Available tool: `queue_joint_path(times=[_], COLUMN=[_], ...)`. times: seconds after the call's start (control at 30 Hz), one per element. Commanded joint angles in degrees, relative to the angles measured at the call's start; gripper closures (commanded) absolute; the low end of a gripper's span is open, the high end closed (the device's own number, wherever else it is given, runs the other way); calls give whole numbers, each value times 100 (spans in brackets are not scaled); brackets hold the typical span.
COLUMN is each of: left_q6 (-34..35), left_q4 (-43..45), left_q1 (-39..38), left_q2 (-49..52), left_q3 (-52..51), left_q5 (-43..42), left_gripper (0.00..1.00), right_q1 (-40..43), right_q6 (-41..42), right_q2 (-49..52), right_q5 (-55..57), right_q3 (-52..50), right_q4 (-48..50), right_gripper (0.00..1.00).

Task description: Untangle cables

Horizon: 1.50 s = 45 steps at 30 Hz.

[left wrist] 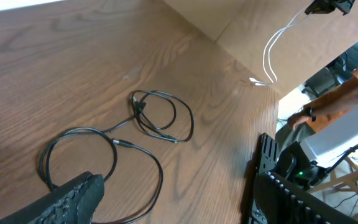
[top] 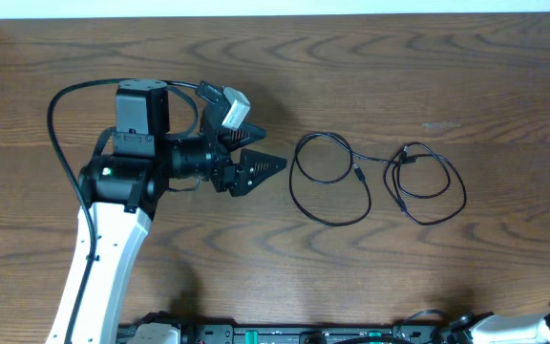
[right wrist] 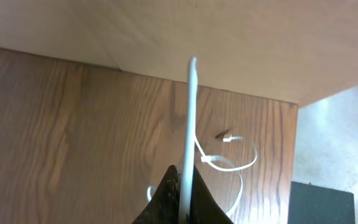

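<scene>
We see black cord (top: pixel 378 161) running from our nearer, spread-open left gripper (top: pixel 273 148) toward the table (top: pixel 504 76) right edge; right gripper (right wrist: pixel 182 193) probably pinches white cord (right wrist: pixel 190 112).

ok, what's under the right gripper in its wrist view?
Wood table, with slack loops of the white cord and a small plug end hanging above it. The right gripper is shut on that cord; its fingers hide where the loops continue.
</scene>
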<state>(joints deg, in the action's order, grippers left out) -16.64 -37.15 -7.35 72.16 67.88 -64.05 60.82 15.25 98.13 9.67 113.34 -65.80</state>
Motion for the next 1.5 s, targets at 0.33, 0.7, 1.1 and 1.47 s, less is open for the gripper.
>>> queue_joint_path(times=[0.33, 0.7, 1.1, 1.47], left_q6=[-177, -188, -691, -922], left_q4=[-9, -15, 13, 11], left_q1=[-13, -315, -815, -817], left_q2=[339, 339, 339, 339], left_q3=[-33, -33, -33, -33], left_q5=[48, 26, 31, 72], left_gripper=[18, 18, 18, 18], right_q1=[-109, 199, 584, 1311], right_q6=[94, 885, 1604, 1982], right_q2=[1069, 1906, 2367, 2367], right_q5=[741, 1449, 1899, 1410], right_q3=[63, 52, 11, -468], right_q4=[291, -164, -581, -614], right_gripper=[99, 99, 99, 99])
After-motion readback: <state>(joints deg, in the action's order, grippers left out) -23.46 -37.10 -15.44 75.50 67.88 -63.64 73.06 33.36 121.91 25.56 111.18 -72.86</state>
